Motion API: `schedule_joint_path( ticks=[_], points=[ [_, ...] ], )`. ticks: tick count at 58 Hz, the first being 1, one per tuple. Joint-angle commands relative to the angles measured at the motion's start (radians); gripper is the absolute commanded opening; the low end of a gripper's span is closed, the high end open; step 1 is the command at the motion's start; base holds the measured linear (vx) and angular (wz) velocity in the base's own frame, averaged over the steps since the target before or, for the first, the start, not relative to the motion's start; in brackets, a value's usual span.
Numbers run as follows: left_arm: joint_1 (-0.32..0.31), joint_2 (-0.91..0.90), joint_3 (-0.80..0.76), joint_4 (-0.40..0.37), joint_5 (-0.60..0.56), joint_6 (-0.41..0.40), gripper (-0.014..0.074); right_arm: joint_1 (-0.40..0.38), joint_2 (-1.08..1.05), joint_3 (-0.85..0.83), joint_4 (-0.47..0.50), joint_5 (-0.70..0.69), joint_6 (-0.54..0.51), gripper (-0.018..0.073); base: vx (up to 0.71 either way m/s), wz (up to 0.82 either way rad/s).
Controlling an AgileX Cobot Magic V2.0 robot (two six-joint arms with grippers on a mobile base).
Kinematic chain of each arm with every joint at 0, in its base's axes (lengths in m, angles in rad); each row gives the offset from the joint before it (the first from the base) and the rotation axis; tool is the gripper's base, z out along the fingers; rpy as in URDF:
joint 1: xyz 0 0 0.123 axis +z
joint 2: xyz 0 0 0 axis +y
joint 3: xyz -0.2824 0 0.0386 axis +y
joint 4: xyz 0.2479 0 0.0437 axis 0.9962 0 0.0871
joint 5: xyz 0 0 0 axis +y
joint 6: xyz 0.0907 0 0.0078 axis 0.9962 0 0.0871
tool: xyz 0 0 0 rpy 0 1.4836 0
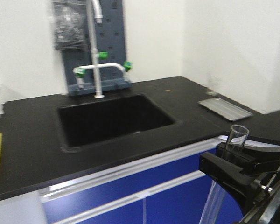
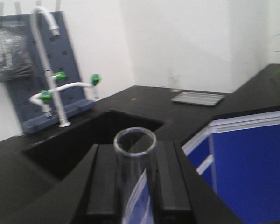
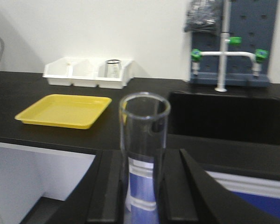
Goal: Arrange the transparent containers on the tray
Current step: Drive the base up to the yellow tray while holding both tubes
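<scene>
Robot arms gripped two tubes at the tabletop [image 3: 18, 88].
Left end effector [image 2: 136, 156] was clamped on first test tube [image 2: 135, 186], right end effector [image 3: 143, 156] on second test tube [image 3: 144, 121]; yellow tray [image 3: 63, 110] lay by the tabletop's front edge.

A laboratory: black bench sink [image 1: 112, 119], green-valved gooseneck tap [image 1: 97, 79], pegboard rack [image 1: 114, 32], test tube [image 3: 144, 135].

We see soft, even room light, bright on the white wall [image 1: 224, 42] and swallowed by the black countertop [image 1: 32, 140]; the sink [image 1: 112, 119] reads as a dark, featureless pit. All views are soft, the left wrist worst, smearing the faucet [image 2: 50, 79] and left test tube [image 2: 135, 163]. Pale highlights rim the right test tube [image 3: 143, 135]; shadows are faint.
</scene>
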Motion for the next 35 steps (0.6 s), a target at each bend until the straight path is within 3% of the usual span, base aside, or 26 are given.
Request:
schedule_joint_path(
  ticks=[1, 35],
  points=[
    [-0.006, -0.001, -0.029, -0.006, -0.082, -0.006, 0.0083, -0.003, -0.009, -0.03, -0.005, -0.091, -0.006, 0.0062, 0.18, 0.69],
    [-0.006, -0.001, -0.029, -0.006, -0.082, -0.006, 0.0083, -0.003, -0.009, -0.03, -0.005, -0.091, -0.006, 0.0062, 0.19, 0.71]
  ],
)
